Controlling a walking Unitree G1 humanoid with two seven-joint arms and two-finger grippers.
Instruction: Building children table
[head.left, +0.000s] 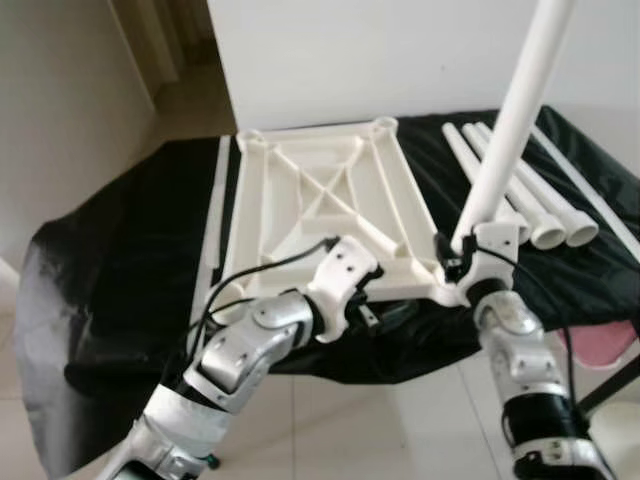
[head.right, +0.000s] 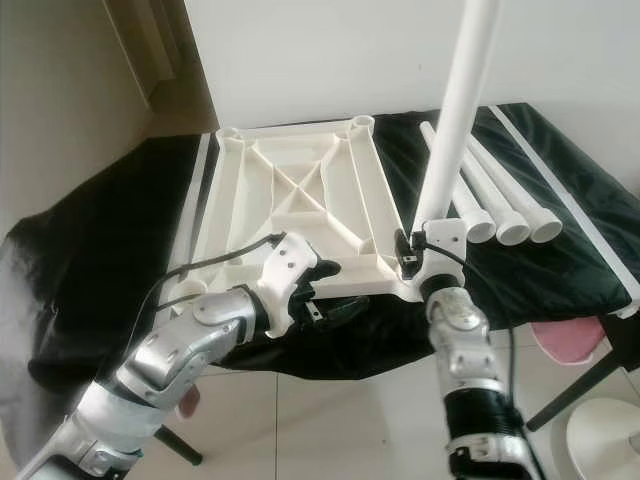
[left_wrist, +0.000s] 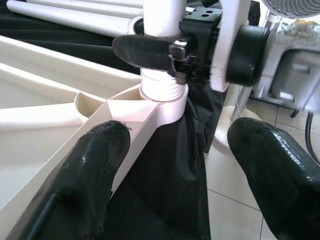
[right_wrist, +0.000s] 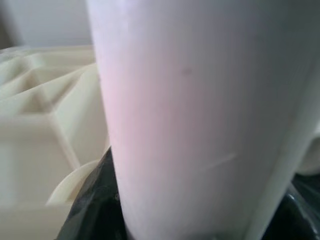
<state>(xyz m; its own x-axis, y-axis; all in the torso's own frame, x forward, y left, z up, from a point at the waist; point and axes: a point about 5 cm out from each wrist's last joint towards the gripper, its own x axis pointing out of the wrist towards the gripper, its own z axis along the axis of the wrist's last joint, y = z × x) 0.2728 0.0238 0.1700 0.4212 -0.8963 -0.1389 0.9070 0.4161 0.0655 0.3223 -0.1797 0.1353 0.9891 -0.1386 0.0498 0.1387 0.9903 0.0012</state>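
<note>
Black cloth (head.left: 120, 280) covers bench; tiled floor (head.right: 340, 420) below.

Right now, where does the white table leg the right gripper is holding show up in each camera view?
Left eye: the table leg rises from the tabletop's near right corner.
Right eye: leg right of centre.
Left wrist: its threaded end in the corner socket.
Right wrist: leg up close.
Shared landmark: that socket, beside the right gripper.

No lettering, label, brand mark or number can be read anywhere in these views: the white plastic tabletop (head.left: 320, 215), the white leg tubes (head.left: 520, 195) beside it and the black cloth (head.left: 120, 260) under it all appear unmarked.
</note>
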